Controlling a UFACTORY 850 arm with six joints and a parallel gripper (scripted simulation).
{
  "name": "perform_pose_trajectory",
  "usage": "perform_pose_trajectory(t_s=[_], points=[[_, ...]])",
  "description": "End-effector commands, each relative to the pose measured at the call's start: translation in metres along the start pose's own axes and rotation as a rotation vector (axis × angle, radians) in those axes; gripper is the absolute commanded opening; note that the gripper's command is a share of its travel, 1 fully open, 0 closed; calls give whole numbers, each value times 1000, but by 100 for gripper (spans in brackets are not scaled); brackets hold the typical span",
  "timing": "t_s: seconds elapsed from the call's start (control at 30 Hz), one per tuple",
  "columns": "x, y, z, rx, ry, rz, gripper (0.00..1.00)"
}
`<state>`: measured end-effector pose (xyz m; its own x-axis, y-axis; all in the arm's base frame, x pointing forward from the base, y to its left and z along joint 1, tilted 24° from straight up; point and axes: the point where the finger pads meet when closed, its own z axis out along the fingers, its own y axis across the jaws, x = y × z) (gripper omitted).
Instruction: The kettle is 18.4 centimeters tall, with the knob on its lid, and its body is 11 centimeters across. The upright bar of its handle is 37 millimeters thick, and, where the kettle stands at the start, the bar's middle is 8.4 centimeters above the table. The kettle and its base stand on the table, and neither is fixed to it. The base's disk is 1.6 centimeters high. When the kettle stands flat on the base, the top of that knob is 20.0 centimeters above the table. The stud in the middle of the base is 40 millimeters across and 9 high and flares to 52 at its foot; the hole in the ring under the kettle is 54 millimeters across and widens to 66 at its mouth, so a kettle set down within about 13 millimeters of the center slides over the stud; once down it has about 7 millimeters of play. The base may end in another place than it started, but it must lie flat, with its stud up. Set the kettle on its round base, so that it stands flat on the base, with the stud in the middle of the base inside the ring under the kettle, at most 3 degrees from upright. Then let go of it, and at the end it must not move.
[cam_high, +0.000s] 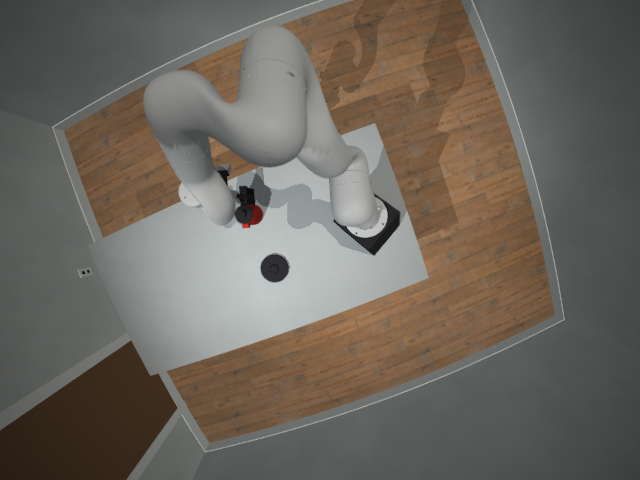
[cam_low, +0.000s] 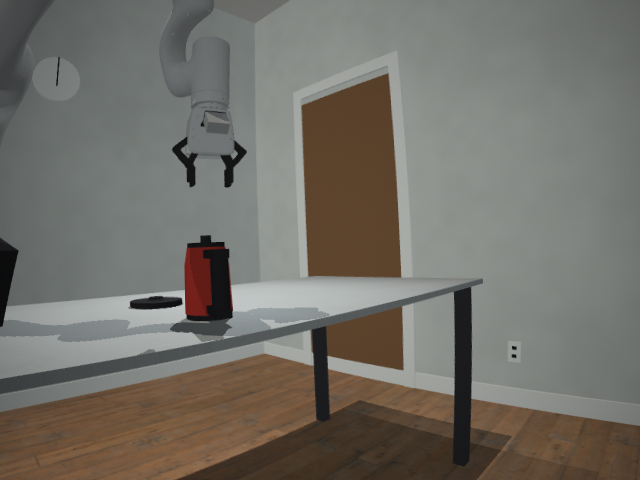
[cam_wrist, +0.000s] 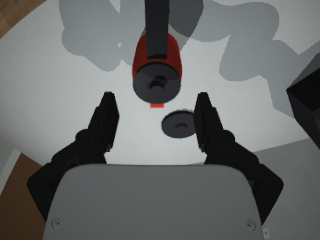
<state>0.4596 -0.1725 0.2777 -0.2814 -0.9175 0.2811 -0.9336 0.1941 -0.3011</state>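
Hand hangs high above the kettle, fingers apart, empty. I see the kettle upright on the table, base just beside it; its handle runs vertical, so I'd descend straight.

Red kettle with black handle, black base, grey table.

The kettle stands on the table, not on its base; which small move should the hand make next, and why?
Probably lower the hand straight down toward the black handle of the red kettle. The hand hangs open and empty well above the kettle, and the wrist view shows the handle nearly centred between the fingers. The base lies apart on the table.
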Motion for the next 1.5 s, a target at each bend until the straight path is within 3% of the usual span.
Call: perform_pose_trajectory(t_s=[0.0, 0.47, 0.73, 1.23, 1.47], points=[[0, -1, -1, 2, 0, 0, 81], [0, -1, 9, 2, 0, 0, 81], [0, -1, 31, 2, 0, 0, 81], [0, -1, 99, 2, 0, 0, 81], [0, -1, 114, 2, 0, 0, 81]])
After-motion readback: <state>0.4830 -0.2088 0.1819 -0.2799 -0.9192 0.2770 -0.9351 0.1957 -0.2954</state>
